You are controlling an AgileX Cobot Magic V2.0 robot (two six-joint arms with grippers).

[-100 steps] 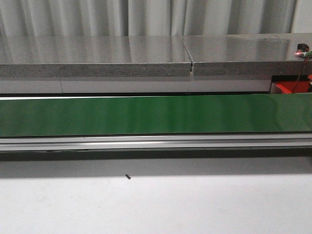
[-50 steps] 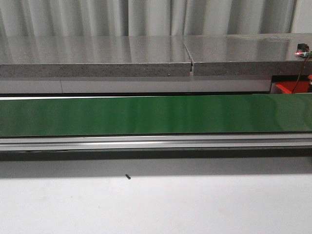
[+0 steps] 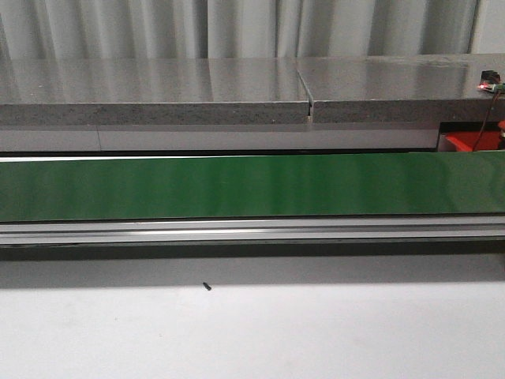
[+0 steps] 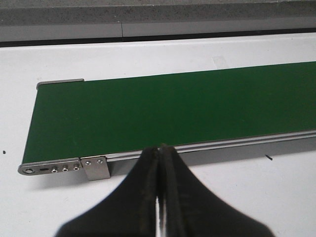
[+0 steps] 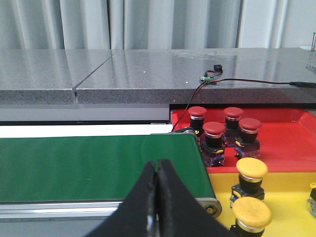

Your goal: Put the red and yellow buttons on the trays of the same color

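In the right wrist view, several red buttons (image 5: 214, 129) stand on a glossy red tray (image 5: 291, 143) just past the end of the green belt (image 5: 94, 165). Beside it lies a yellow tray (image 5: 291, 197) with three yellow buttons (image 5: 252, 169) on it. My right gripper (image 5: 158, 165) is shut and empty in the air in front of the belt, short of the trays. My left gripper (image 4: 160, 148) is shut and empty high in the air, short of the near rail of the belt (image 4: 163, 113), close to its other end. The front view shows only a corner of the red tray (image 3: 461, 142) and neither gripper.
A grey stone counter (image 3: 158, 87) runs behind the belt (image 3: 237, 185). On its right end sits a small circuit board (image 3: 491, 85) with a glowing red light and a wire hanging down. A small dark speck (image 3: 206, 287) lies on the white table.
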